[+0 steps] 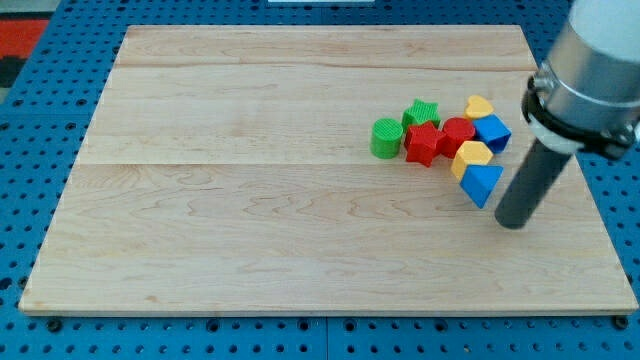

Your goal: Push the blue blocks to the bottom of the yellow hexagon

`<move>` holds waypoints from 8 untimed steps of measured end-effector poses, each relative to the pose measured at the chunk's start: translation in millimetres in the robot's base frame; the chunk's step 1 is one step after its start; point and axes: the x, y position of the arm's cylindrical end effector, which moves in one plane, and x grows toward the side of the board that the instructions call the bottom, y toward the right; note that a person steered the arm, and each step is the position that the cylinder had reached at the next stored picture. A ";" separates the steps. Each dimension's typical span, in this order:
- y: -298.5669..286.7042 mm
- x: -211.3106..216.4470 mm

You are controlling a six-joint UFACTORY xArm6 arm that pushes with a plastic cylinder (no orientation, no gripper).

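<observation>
The yellow hexagon [472, 156] lies in a tight cluster at the board's right. A blue triangle [482, 184] touches it just below, toward the view's bottom. A blue cube [492, 132] sits above and right of the hexagon, next to a yellow heart [479, 106]. My tip [511, 222] rests on the board just right of and slightly below the blue triangle, a small gap apart from it.
A green cylinder [386, 137], a green star [422, 113], a red star [424, 143] and a red cylinder [458, 133] make up the cluster's left part. The wooden board [250, 200] lies on a blue pegboard; its right edge is near my tip.
</observation>
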 end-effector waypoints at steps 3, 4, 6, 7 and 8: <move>-28.6 -67.6; -28.6 -72.6; -20.6 -73.1; -14.6 -73.1; -11.6 -73.1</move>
